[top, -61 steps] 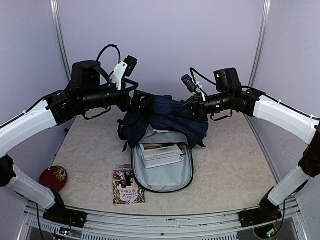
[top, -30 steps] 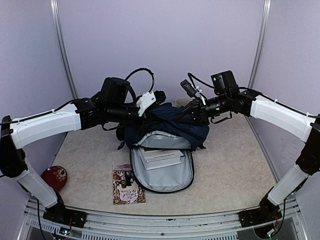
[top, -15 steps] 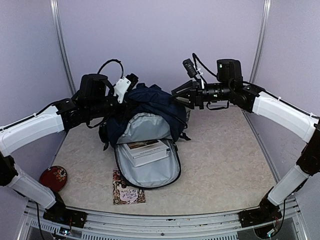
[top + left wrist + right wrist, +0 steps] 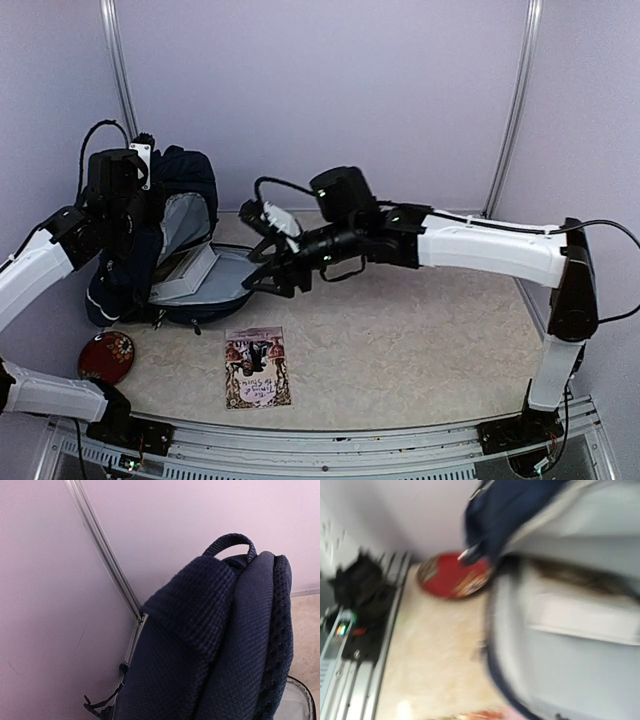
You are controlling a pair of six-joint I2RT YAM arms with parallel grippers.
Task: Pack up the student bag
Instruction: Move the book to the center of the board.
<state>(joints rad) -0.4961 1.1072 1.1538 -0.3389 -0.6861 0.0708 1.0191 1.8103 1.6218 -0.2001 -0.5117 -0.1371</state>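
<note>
The student bag, navy with light grey lining, stands upright at the far left of the table. Its open flap lies flat toward the middle, and white books show inside. My left gripper is pressed into the bag's upper back and shut on its fabric. In the left wrist view the navy bag fills much of the frame and hides the fingers. My right gripper hangs open just over the flap's right edge, holding nothing. The blurred right wrist view shows the grey lining and a white book.
A picture booklet lies flat near the front edge. A red round disc sits at the front left beside the bag's base, also the red disc in the right wrist view. A metal frame post stands behind the bag.
The left arm pulled the bag from the table's middle to the far left and stood it upright. The right gripper opened, let go of the bag and swung down-left over the flap.
</note>
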